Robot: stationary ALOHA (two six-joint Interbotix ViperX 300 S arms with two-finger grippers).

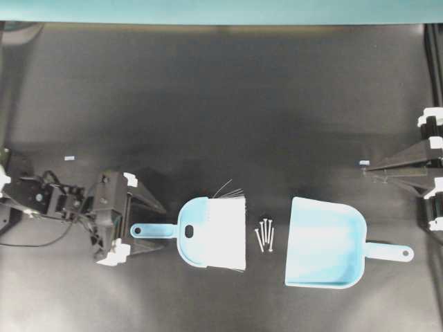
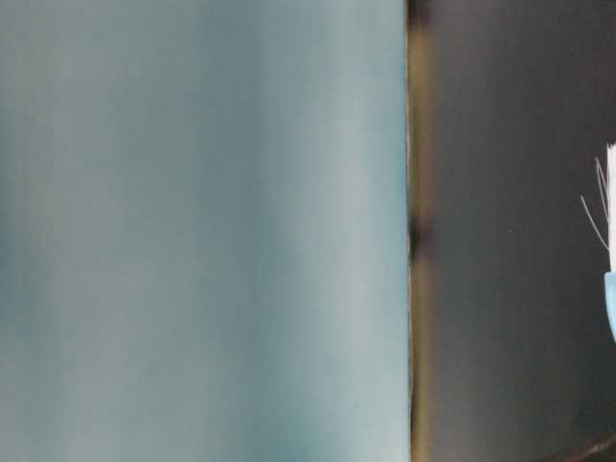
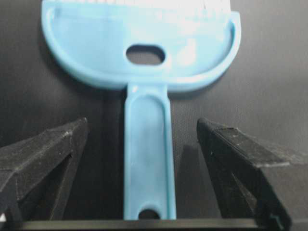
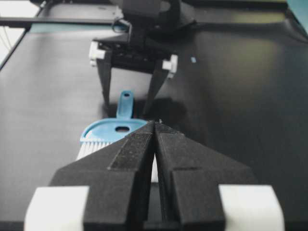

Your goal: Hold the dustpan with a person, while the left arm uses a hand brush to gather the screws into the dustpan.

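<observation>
On the black table [image 1: 208, 104], the left gripper [image 3: 144, 139] was held wide astride the brush [image 1: 208, 232] handle, untouched. Closing squarely, mid-handle, was judged best before the screws [image 1: 265, 235] were swept toward the dustpan [image 1: 325, 242]; the right gripper [image 4: 155, 126] was seen shut, empty.

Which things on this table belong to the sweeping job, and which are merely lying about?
Belong to the job: hand brush, its handle between the open left gripper fingers; screws; dustpan; shut right gripper, waiting apart from the dustpan.

Lying about: small pale tags on the black table.
</observation>
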